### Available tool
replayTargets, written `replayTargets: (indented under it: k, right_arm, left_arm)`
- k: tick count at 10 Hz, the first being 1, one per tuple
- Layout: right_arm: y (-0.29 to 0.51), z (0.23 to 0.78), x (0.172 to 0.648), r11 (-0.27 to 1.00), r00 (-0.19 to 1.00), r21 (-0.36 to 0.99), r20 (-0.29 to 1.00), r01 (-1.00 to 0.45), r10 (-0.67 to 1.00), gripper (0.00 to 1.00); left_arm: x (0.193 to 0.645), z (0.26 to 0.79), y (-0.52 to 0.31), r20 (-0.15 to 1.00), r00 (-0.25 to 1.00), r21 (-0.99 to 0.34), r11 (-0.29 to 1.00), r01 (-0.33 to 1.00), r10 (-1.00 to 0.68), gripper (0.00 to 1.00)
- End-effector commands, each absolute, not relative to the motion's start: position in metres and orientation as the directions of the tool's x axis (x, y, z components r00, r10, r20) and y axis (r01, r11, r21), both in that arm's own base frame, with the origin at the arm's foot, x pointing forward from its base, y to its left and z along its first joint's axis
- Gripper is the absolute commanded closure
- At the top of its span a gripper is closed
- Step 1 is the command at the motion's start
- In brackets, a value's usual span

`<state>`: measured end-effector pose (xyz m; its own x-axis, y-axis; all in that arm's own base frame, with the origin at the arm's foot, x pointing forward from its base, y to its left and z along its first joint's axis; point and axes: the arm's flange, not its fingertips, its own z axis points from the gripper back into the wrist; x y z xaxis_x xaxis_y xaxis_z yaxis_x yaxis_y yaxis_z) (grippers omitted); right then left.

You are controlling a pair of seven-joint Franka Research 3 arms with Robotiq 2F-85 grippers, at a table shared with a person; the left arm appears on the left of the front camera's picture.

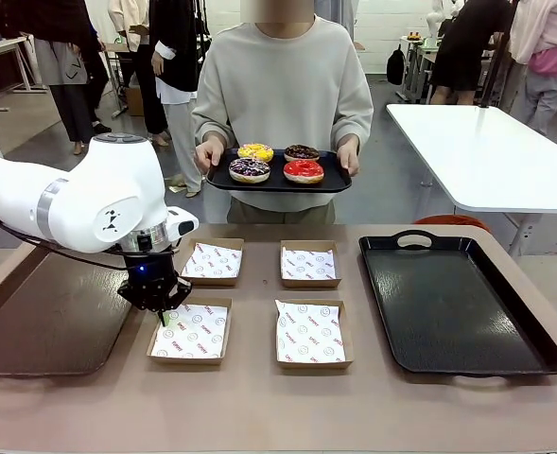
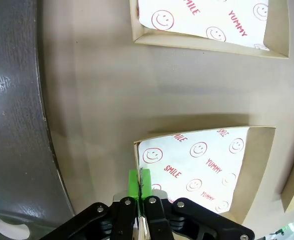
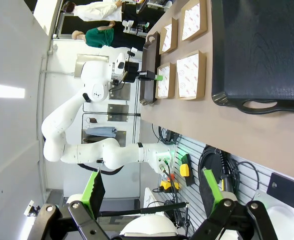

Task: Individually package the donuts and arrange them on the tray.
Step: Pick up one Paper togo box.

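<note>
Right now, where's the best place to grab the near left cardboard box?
Probably its thin upright left wall, pinched from straight above: the box lies flat and open-topped, so a finger fits inside. The left gripper is shut on that wall.

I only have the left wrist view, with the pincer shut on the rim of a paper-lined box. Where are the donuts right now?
Observer: All four donuts are on a small black tray that the person holds at the far side of the table.
Operator: How many boxes are laid out?
Observer: Four boxes, two rows of two; your left pincer grips the near left box.
Operator: And the other arm?
Observer: The right pincer is open, holding nothing, off beside the table.
</note>
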<state>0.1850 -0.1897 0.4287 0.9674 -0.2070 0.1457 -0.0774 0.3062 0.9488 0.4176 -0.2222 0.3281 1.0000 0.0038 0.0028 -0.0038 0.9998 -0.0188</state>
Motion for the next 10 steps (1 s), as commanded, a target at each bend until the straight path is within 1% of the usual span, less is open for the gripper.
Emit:
replayTargets:
  k: [1,2,3,5,6,8,9,10]
  right_arm:
    - [-0.19,0.429,0.186,0.292,0.964,0.951,0.164,-0.098,-0.211,0.0]
    - [-0.19,0.429,0.186,0.292,0.964,0.951,0.164,-0.098,-0.211,0.0]
    - [-0.19,0.429,0.186,0.292,0.964,0.951,0.164,-0.098,-0.211,0.0]
    - [-0.19,0.429,0.186,0.292,0.964,0.951,0.164,-0.098,-0.211,0.0]
    - [-0.19,0.429,0.186,0.292,0.964,0.951,0.164,-0.098,-0.211,0.0]
    - [-0.19,0.429,0.186,0.292,0.964,0.951,0.164,-0.098,-0.211,0.0]
    - [-0.19,0.429,0.186,0.292,0.964,0.951,0.164,-0.098,-0.211,0.0]
    - [-0.19,0.429,0.186,0.292,0.964,0.951,0.164,-0.098,-0.211,0.0]
  left_arm:
    - [0.414,0.344,-0.224,-0.003,0.999,-0.043,0.998,-0.042,0.042,1.0]
    - [0.412,0.358,-0.226,-0.004,0.999,-0.042,0.998,-0.04,0.04,1.0]
    - [0.41,0.385,-0.231,-0.046,0.998,-0.021,0.999,-0.044,0.043,1.0]
    - [0.412,0.443,-0.244,-0.054,0.998,0.008,0.999,0.035,-0.035,1.0]
    - [0.416,0.467,-0.253,-0.039,0.999,0.03,0.999,0.038,-0.037,1.0]
    - [0.434,0.506,-0.267,-0.003,1.0,0.026,0.999,0.026,-0.025,1.0]
    - [0.446,0.516,-0.271,-0.01,0.999,0.012,0.999,0.033,-0.033,1.0]
    - [0.464,0.525,-0.273,0.007,1.0,0.013,1.0,0.008,-0.008,1.0]
